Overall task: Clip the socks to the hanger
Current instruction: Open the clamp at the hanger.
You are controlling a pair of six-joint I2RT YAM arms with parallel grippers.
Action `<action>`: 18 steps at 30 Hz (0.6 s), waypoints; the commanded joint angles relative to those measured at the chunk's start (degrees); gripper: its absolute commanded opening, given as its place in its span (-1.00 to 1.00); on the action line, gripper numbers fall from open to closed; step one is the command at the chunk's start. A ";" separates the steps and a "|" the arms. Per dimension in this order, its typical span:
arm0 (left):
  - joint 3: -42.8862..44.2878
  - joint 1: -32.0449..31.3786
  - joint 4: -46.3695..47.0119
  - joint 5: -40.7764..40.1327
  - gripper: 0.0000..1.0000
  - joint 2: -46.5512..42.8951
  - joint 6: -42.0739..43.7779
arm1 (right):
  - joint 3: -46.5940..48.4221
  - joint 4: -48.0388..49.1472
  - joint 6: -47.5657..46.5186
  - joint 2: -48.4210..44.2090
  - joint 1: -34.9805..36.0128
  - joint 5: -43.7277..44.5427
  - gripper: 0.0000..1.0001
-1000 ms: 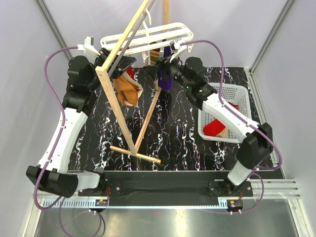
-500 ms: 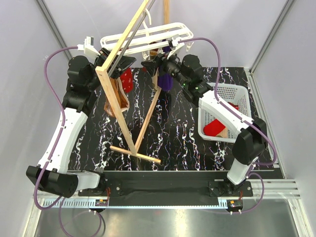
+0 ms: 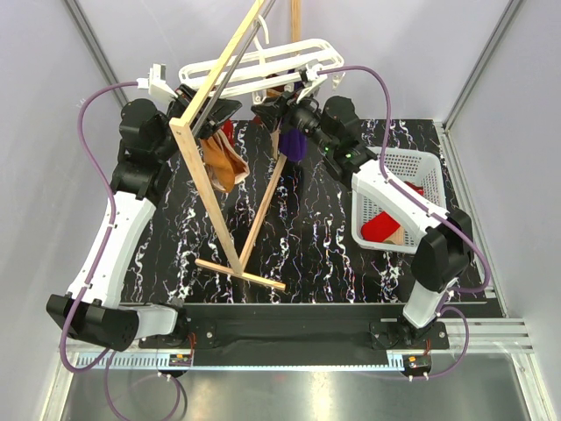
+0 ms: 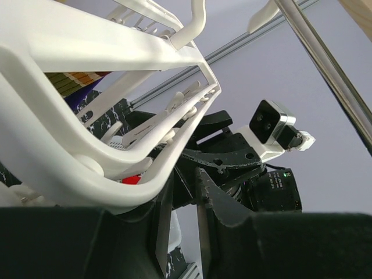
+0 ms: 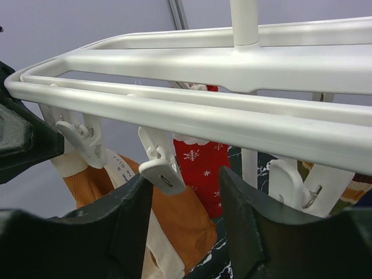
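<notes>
Against grey walls (image 3: 421,53), right gripper (image 5: 185,177) seemingly straddles a hanger (image 5: 232,64) peg (image 5: 163,170).

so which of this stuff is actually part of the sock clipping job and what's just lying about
Job: hanger, its pegs, orange sock, red sock, purple sock.
Lying about: wooden stand, white basket, red fabric inside it (perhaps a sock still to be hung).
</notes>
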 commanded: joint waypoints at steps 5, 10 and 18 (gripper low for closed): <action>-1.04 0.31 3.97 2.09 -0.48 0.00 -0.46 | 3.04 2.18 0.92 0.96 0.55 -1.36 -0.16; -1.83 0.23 6.52 3.76 -0.48 0.00 0.33 | 1.28 1.83 0.83 -0.36 0.55 -1.10 -0.36; -0.87 -1.97 6.26 1.92 -0.51 -0.96 7.27 | 1.37 -3.61 1.18 -3.69 0.55 -0.48 -0.92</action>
